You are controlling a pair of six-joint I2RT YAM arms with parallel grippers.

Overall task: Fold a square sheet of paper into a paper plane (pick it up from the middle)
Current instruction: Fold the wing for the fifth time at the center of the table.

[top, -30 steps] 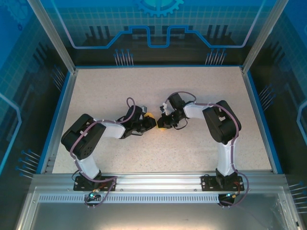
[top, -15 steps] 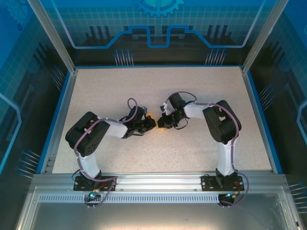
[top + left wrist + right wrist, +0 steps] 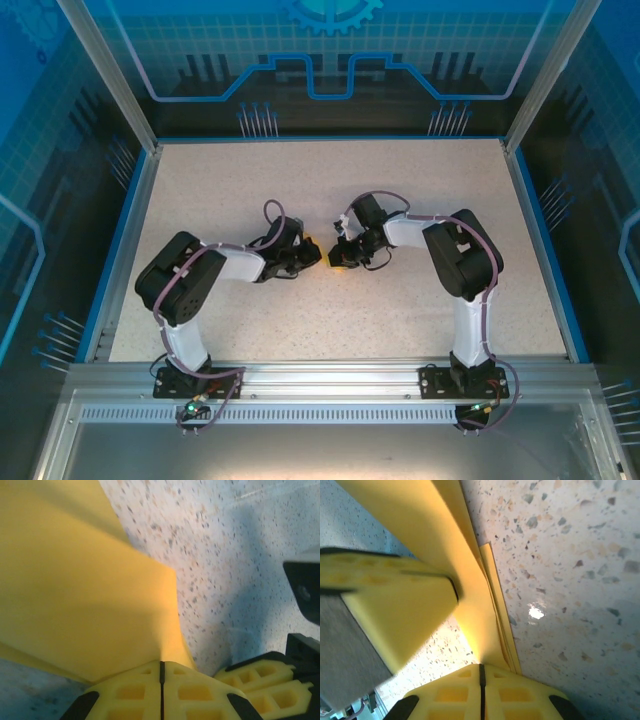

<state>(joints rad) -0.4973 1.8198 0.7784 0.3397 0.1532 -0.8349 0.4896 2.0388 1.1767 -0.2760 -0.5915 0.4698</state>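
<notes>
Left claw [image 3: 161,669] newly tight on paper [image 3: 75,590]

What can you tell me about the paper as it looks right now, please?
The paper is a thin, plain orange-yellow sheet, already folded: the right wrist view shows several stacked layers with creased edges. It sits over the middle of the speckled table, between the two arms. The left gripper and right gripper are both shut on it, pinching it close together.
</notes>
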